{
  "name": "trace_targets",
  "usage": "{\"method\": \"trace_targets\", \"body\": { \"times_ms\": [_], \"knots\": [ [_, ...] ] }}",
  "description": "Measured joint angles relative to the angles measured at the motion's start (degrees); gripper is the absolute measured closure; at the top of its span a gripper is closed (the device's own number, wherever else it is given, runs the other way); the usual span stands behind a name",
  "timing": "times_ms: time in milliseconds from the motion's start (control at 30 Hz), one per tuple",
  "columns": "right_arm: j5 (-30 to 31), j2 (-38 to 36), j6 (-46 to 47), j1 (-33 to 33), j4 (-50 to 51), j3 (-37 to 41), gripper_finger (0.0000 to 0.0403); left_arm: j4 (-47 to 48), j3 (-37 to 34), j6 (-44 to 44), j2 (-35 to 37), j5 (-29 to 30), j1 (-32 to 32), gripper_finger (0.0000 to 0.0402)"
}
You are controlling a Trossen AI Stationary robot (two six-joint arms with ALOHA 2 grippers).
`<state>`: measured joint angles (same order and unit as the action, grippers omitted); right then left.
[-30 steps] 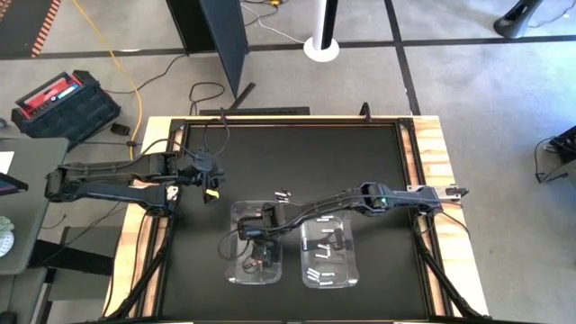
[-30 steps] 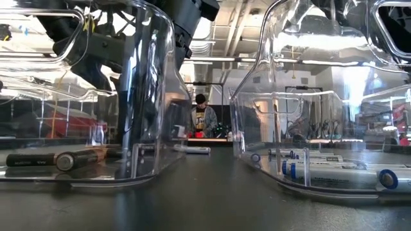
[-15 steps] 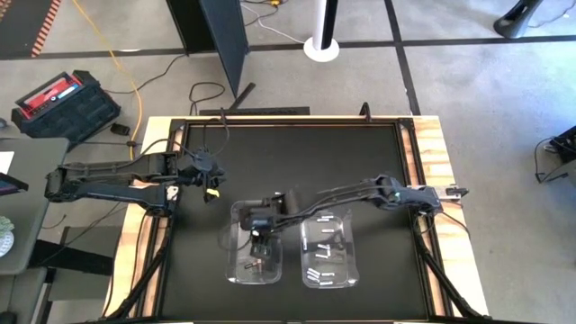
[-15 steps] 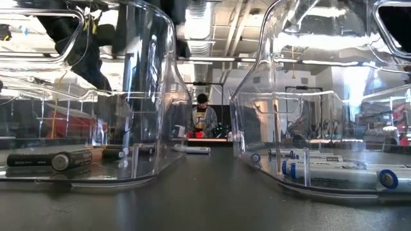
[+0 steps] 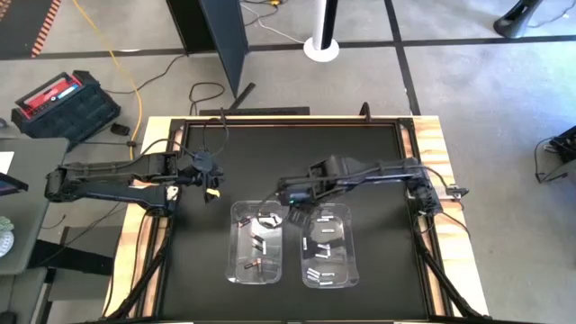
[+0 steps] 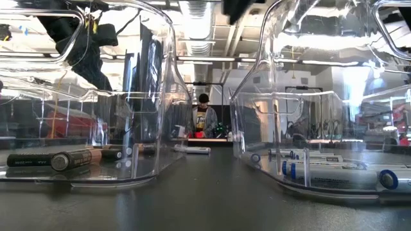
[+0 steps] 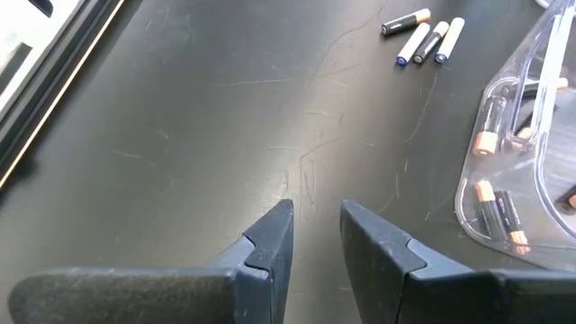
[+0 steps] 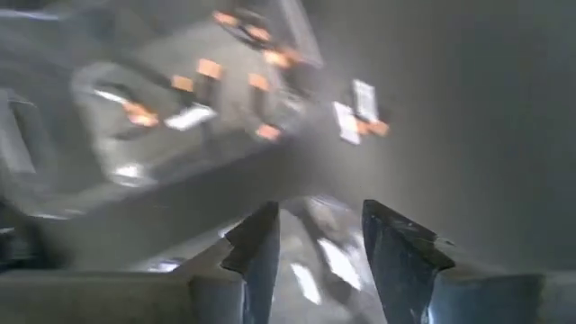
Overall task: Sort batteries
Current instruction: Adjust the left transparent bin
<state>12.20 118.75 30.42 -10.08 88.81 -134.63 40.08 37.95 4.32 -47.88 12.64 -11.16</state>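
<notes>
With its fingers parted and empty, the right gripper (image 5: 290, 203) looks to be between picks above the far ends of the left bin (image 5: 236, 261) of dark batteries (image 6: 54, 160) and the right bin (image 5: 353, 261) of white batteries (image 6: 334, 172), and next must reach the loose batteries (image 7: 423, 36) just beyond it on the table (image 5: 297, 157), while the left gripper (image 7: 313, 236) waits slightly open, holding nothing.

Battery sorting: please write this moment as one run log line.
right end effector: open, empty, above bins | left end effector: open, empty, waiting over mat | loose batteries: on mat | left bin: dark cells | right bin: white cells
</notes>
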Motion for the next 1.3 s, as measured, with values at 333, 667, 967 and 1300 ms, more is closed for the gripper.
{"method": "trace_targets", "body": {
  "times_ms": [333, 667, 967, 1300],
  "knots": [
    [1.4, -10.6, 1.1, 2.5, -1.9, 14.8, 0.0241, -0.1, 0.0, -1.0, 0.0, -4.9, 0.0, 0.0309],
    [-0.3, -28.6, 6.7, 4.9, -23.7, 47.4, 0.0241, -0.8, 0.0, -3.8, 0.0, -11.3, 0.0, 0.0270],
    [-5.9, -43.1, 6.2, 10.2, -44.5, 71.2, 0.0241, -5.1, 0.1, 0.5, 0.0, -10.9, 0.0, 0.0245],
    [-10.9, -51.0, -4.0, 18.8, -47.0, 83.6, 0.0241, 0.3, 14.7, -1.5, -17.4, -5.9, -4.6, 0.0250]
  ]
}}
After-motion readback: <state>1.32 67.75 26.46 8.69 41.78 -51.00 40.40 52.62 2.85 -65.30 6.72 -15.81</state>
